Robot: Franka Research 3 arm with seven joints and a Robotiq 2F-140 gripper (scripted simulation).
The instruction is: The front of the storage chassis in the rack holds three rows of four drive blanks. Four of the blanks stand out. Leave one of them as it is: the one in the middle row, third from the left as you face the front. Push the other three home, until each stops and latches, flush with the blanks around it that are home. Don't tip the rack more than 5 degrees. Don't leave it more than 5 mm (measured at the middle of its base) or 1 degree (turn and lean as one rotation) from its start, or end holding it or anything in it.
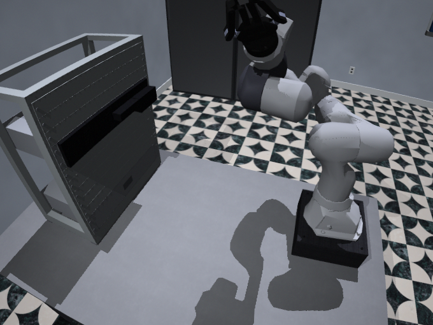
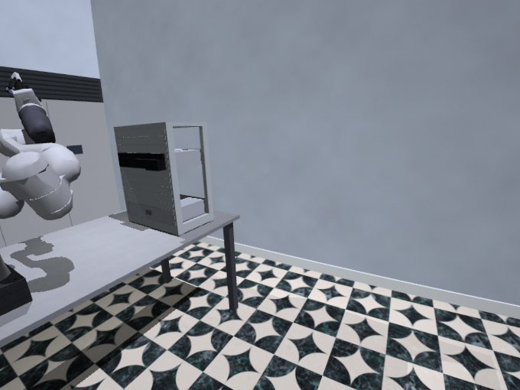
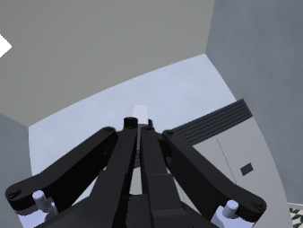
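Note:
The grey open-frame rack [image 1: 80, 132] stands on the table at the left. A black storage chassis [image 1: 104, 122] runs as a band across its front. Dark blanks [image 1: 134, 102] stand out from the right part of that band; I cannot tell the single blanks apart. The rack and chassis [image 2: 141, 160] also show small in the exterior view. My gripper [image 1: 253, 13] is shut and empty, raised high above the arm's base and pointing up, far from the rack. It also shows in the exterior view [image 2: 14, 79] and in the wrist view [image 3: 137, 122], facing ceiling and wall.
The arm's black base block [image 1: 328, 238] sits on the right of the grey table [image 1: 195, 227]. A dark cabinet [image 1: 209, 45] stands behind on the checkered floor. The rack stands near the table's far end [image 2: 226, 218].

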